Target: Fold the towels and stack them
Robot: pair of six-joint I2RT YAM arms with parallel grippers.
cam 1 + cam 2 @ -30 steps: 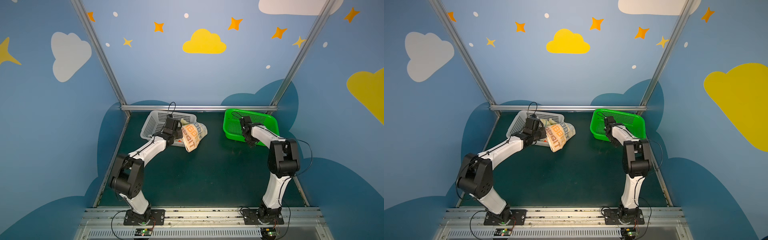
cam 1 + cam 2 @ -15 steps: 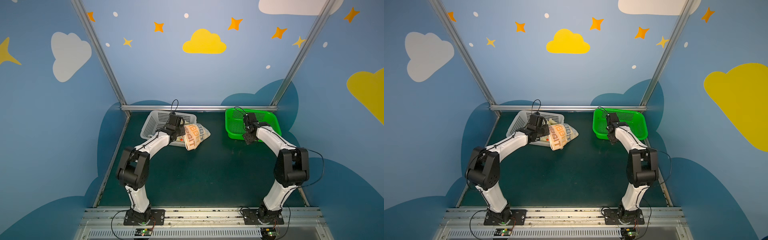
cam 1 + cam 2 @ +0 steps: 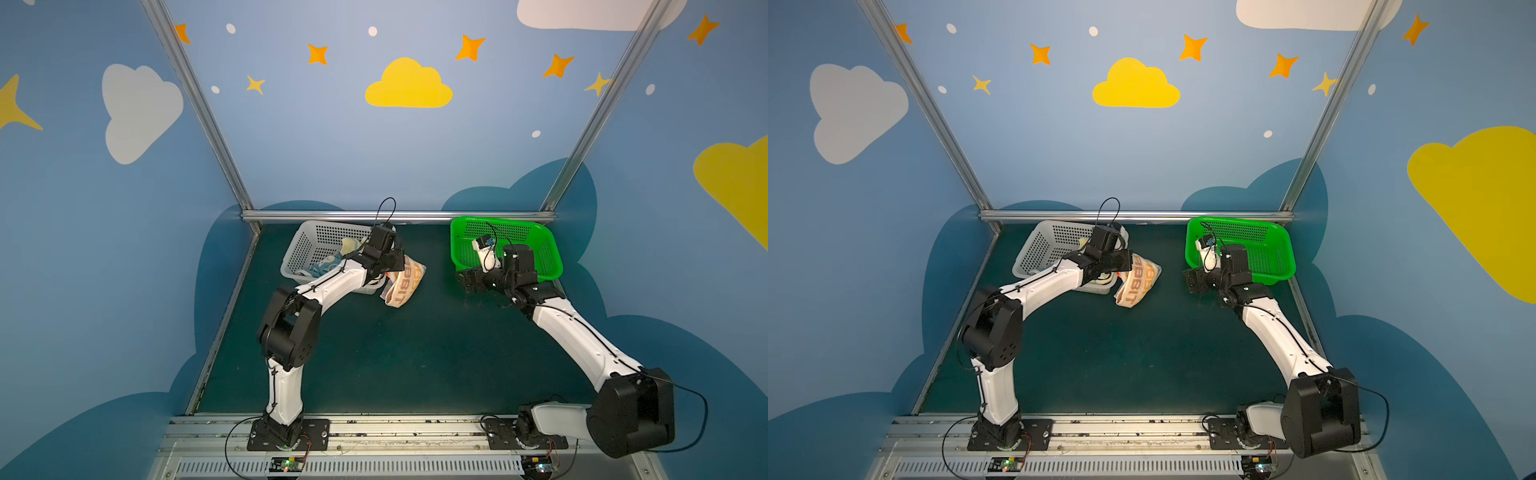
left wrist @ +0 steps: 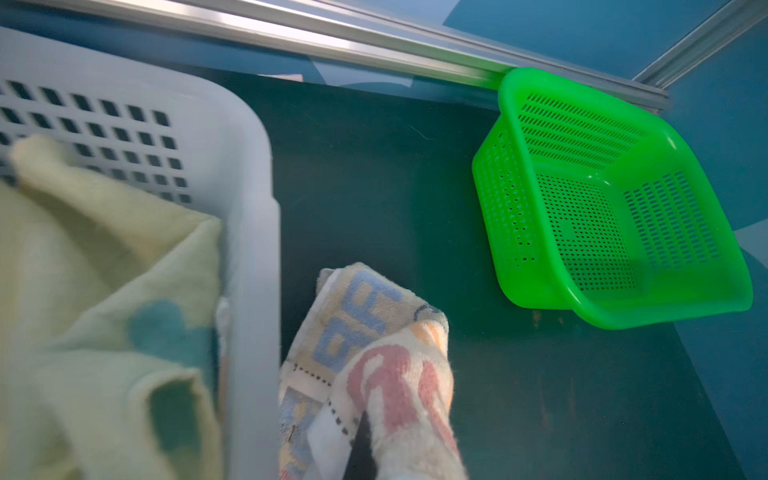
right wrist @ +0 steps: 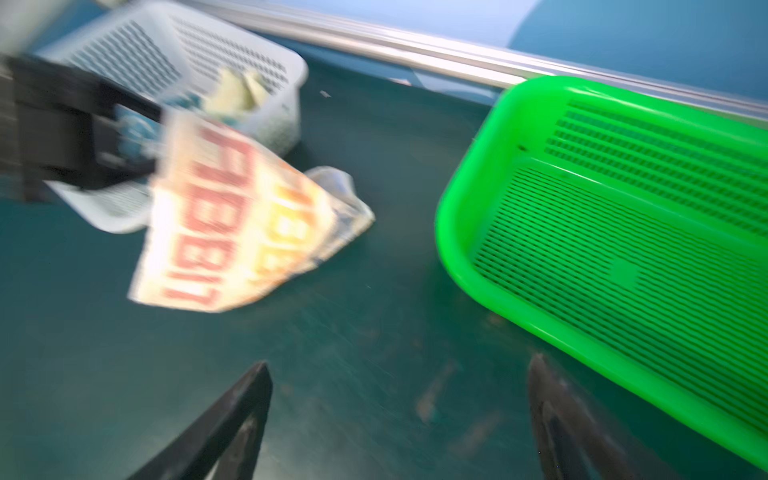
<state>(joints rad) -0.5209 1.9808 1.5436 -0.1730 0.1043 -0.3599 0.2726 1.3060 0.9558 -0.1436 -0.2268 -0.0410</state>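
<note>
Towels are our business here, three of them, none folded or stacked yet. The dark green tabletop (image 3: 395, 353) fills the lower middle of both top views, bare across its centre. At its far edge stand the bright green perforated plastic basket (image 3: 511, 232), upper right of centre and empty, and the pale grey perforated plastic basket (image 3: 316, 241), upper left of centre. Inside the grey one lie the pale yellow terry towel with teal patches (image 4: 83, 257) and the crumpled blue-and-cream terry towel (image 3: 328, 264). The striped orange, blue and white terry towel lettered RABBIT (image 3: 405, 284) hangs just right of the grey basket's rim, outside it; whether its lower end touches the tabletop we cannot tell. The left gripper (image 4: 361, 440) is clenched on a bunched upper part of this towel. The right gripper (image 5: 399, 365) has its jaws spread wide with nothing between them, low over the tabletop just left of the green basket.

We judge the step in hand to be carrying the striped towel to the open centre. To do it well, we should lift it clear of the grey rim so the basket is not pulled along, then lower it so the free end lands first and draw back to spread it flat. Since the hold is on a bunch, not a corner, the right gripper should take a free corner before any fold.
</note>
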